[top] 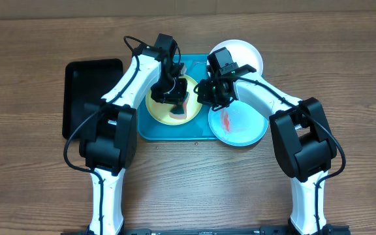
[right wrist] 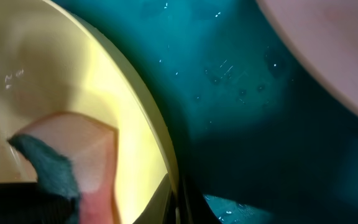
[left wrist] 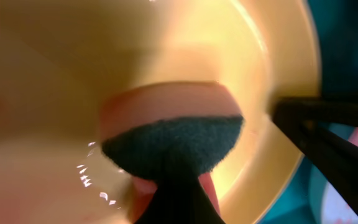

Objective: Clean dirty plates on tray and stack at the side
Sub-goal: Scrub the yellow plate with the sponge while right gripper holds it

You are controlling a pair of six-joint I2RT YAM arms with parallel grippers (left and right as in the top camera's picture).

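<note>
The yellow-green plate [top: 168, 112] lies on the left part of the turquoise tray [top: 175, 134]. My left gripper [top: 172, 93] is over it, shut on a pink sponge with a dark scouring pad [left wrist: 173, 140], which presses on the plate's inside [left wrist: 229, 50]. My right gripper [top: 207, 91] is shut on this plate's right rim [right wrist: 138, 112]. The fingers straddle the rim in the right wrist view [right wrist: 176, 198]. The mint plate [top: 239, 124] with a red smear lies at the tray's right end. The white plate [top: 243, 53] sits behind it at the tray's far right corner.
A black rectangular tray [top: 90, 91] lies on the wooden table left of the turquoise tray. A pale plate edge [right wrist: 328, 43] shows at the upper right of the right wrist view, over bare wet tray floor [right wrist: 241, 93].
</note>
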